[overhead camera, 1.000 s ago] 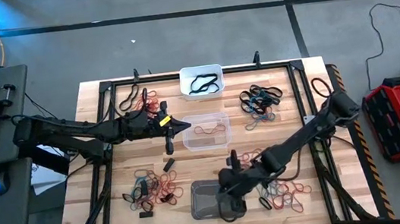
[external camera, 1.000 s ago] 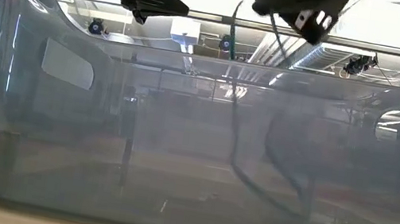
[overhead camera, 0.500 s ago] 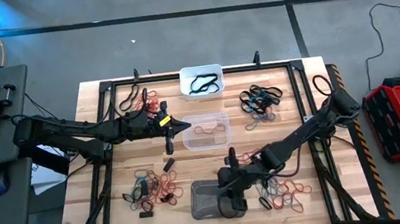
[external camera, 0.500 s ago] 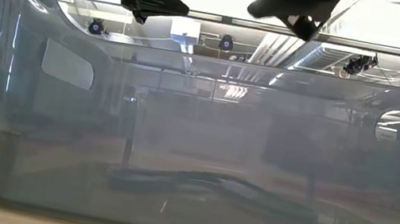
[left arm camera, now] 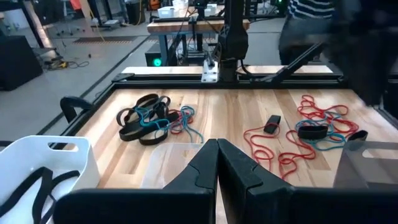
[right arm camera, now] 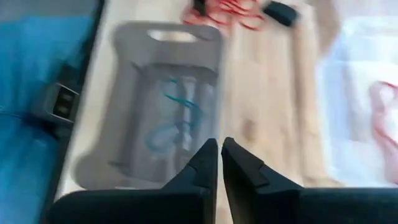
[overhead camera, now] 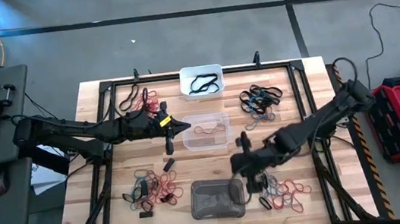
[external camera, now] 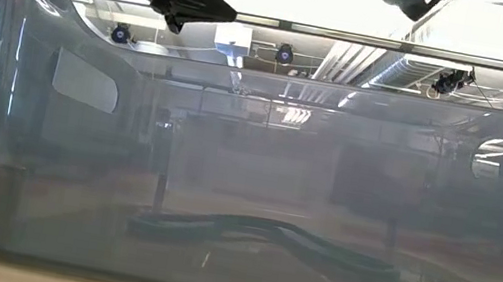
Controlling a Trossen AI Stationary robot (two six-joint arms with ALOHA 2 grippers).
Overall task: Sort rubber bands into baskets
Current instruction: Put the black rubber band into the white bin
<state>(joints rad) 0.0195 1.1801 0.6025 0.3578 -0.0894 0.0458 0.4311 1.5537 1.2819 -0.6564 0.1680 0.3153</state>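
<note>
High view: bands [overhead camera: 156, 190] are mostly left loose on the counter [overhead camera: 300, 115]; one is held by each of three baskets.
Low view: one teal band [external camera: 257, 233] is seen in the grey basket [external camera: 23, 176].
Left wrist view: left hand [left arm camera: 217, 163] is shut, empty.
Right wrist view: right hand [right arm camera: 219, 163] is shut, empty, above the grey basket.

overhead table [overhead camera: 126, 197], low view behind grey basket [external camera: 248, 161]

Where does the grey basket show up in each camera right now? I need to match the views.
High view: grey basket at the table's near edge, centre.
Low view: its wall fills the picture.
Left wrist view: a grey corner, likely it.
Right wrist view: beyond the right claw, which is shut and empty.
Shared landmark: the teal band lying inside it.
</note>
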